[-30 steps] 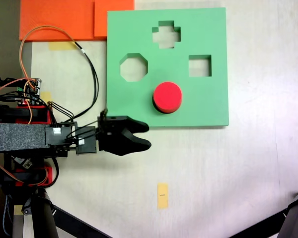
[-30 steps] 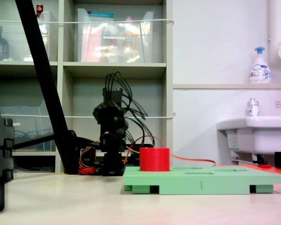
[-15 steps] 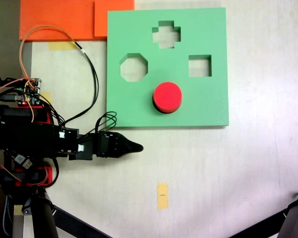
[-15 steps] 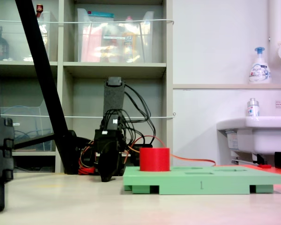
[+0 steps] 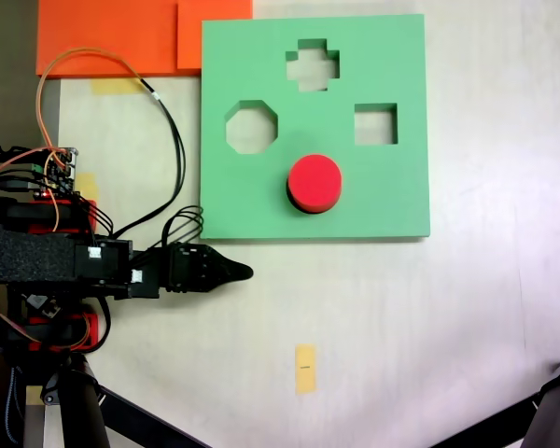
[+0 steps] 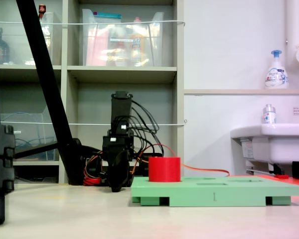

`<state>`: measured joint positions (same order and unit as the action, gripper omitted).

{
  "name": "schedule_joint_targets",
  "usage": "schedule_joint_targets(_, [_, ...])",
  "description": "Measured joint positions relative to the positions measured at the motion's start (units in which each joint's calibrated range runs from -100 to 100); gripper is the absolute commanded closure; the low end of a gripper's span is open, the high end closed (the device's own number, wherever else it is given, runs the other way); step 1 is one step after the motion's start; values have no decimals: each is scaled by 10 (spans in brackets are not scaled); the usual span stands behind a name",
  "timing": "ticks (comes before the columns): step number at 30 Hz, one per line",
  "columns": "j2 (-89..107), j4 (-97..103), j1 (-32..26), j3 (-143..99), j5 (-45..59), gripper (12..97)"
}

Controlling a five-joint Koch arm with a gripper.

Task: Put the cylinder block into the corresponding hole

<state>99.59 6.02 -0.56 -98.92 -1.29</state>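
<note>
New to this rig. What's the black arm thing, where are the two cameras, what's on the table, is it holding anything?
It is a small hobby robot arm; its end effector holds nothing, and the tip is too narrow to tell whether it is open. One fixed view looks straight down, the other sits at table height, where the end effector points down beside the board. On the table lies a green foam board with cross, octagon and square cutouts. The red cylinder block sits on the board, standing well proud of it.

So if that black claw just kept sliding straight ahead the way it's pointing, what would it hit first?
Probably nothing. From above, the gripper points right across bare table, passing just below the green board's edge. Height is unclear, so it might graze that edge.
</note>
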Motion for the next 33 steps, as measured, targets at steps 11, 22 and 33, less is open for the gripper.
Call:
schedule_joint_targets(11, [0, 0, 0, 0, 0, 591])
schedule_joint_targets(22, [0, 0, 0, 0, 0, 591])
schedule_joint_targets(33, [0, 0, 0, 0, 0, 591])
